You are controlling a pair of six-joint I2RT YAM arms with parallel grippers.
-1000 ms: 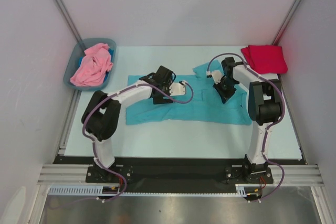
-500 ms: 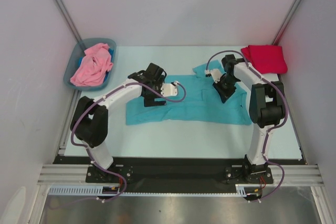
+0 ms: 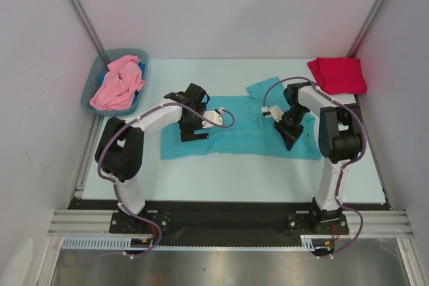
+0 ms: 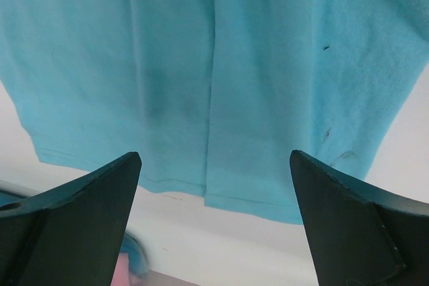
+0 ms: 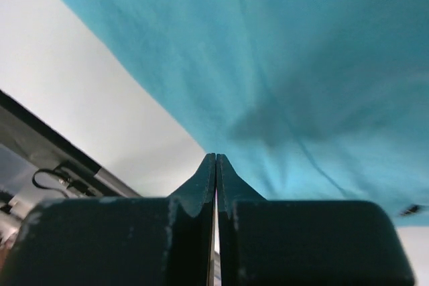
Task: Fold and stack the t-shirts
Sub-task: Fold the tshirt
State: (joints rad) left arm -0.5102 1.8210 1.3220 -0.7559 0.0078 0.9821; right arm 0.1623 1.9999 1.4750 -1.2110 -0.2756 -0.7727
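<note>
at the far left corner of the worktop (image 3: 221, 172) stands a grey-blue bin (image 3: 92, 92). a crumpled pink t-shirt (image 3: 117, 86) lies heaped inside it, with a bit of blue cloth (image 3: 137, 96) showing at its near right edge.

just right of the bin, the teal t-shirt (image 3: 251, 137) lies spread flat across the middle of the worktop, its long side running left to right and a sleeve or collar part bunched at its far edge. the left tool (image 3: 192, 132) hangs over the left end of this shirt, pointing down, its fingers (image 4: 87, 212) spread wide with nothing between them. in the left wrist view the cloth below shows a straight fold line running down to the hem, and bare white worktop beyond the hem.

further right, the right tool (image 3: 292, 137) sits low over the right part of the teal t-shirt. its two fingers (image 5: 201, 179) are pressed together, and no cloth shows between the tips. they point at the shirt's edge, where teal meets white worktop.

at the far right corner lies the red t-shirt (image 3: 338, 75), folded into a neat block, apart from the teal one.
</note>
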